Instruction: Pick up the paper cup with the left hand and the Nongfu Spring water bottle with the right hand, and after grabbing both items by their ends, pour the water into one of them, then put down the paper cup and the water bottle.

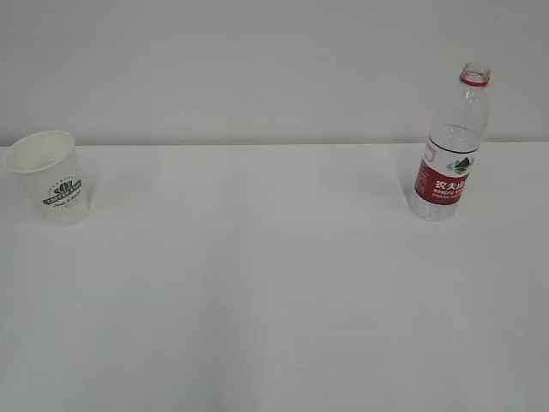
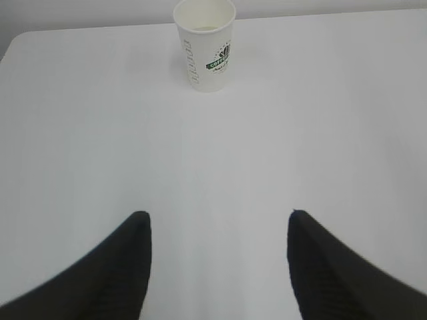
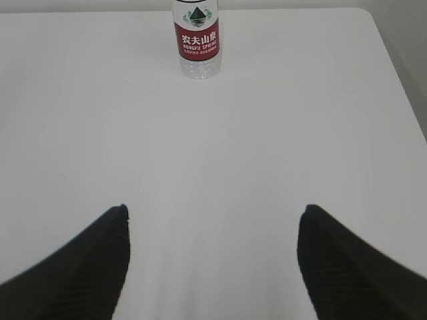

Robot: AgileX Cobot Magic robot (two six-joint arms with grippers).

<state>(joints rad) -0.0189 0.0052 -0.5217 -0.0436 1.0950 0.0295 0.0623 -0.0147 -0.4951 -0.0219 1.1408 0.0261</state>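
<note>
Standing upright on tabletop [image 1: 274,300]: paper cup [image 1: 51,178] left, water bottle [image 1: 449,146] right, well apart. Left claw [image 2: 217,230] and right claw [image 3: 213,223] both wide, empty.

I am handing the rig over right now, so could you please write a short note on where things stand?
Left end effector: open, empty, facing the paper cup from a distance.
Right end effector: open, empty, facing the water bottle from a distance.
Cup stands upright at the table's far left, bottle upright and uncapped at far right.
Done: no grasp or pour visible.
Left: grasp both, pour, set both down.
</note>
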